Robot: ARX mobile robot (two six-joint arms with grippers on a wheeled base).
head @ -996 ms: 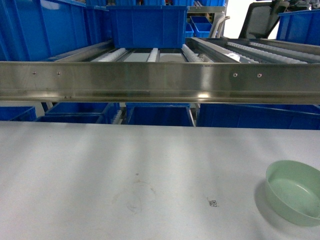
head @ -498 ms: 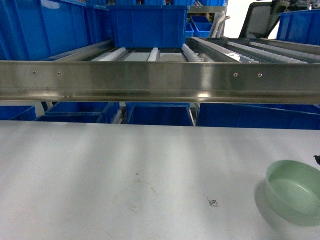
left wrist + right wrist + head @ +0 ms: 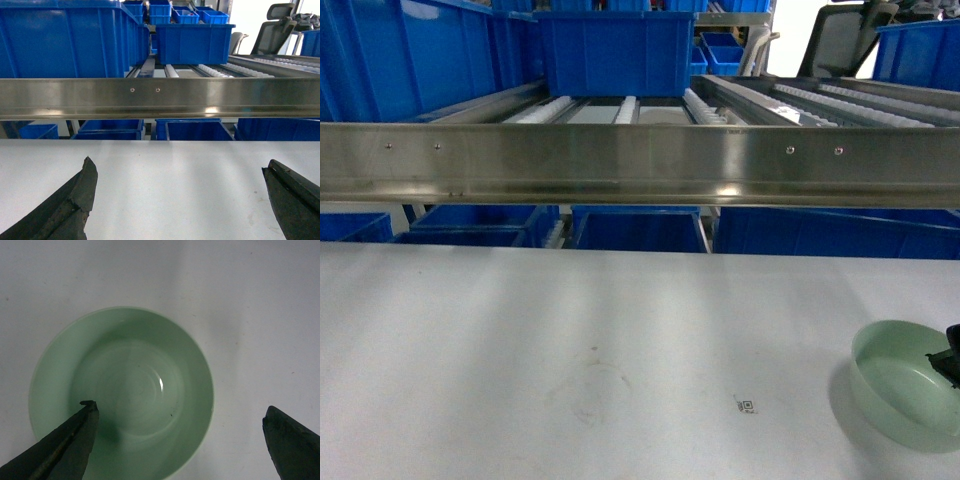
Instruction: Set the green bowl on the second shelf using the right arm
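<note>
On the pale grey surface [image 3: 570, 340], near its right edge, the small round mint-green glossy bowl [image 3: 905, 380] sits upright. Directly above it, the right tool [image 3: 180, 440] hangs with its two dark fingers spread wide apart: one fingertip [image 3: 87, 412] lies over the bowl's interior, the other outside the rim on the right side. Whether either touches the bowl cannot be told. Only a black tip of this tool [image 3: 948, 362] shows in the head view. The left tool [image 3: 180, 200] is likewise spread, over bare surface. Beyond stands a stainless steel shelf rail [image 3: 640, 165], with blue plastic crates [image 3: 615, 50] behind.
</note>
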